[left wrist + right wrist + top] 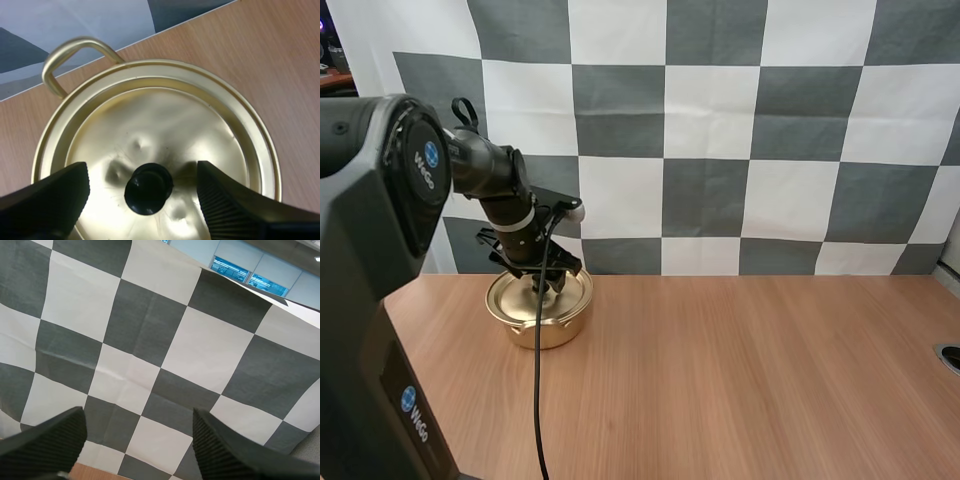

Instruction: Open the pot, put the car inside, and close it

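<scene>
left wrist view shows our left gripper (142, 176), fingers apart, straddling the black round knob (148, 188) on the dented gold metal lid (165, 117), round gold pot (67, 54) unopened.

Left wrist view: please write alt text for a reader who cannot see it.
The left gripper hangs over a gold pot, its jaws open on either side of the black knob of the lid. The lid is on the pot, which stands on a wooden table.
</scene>
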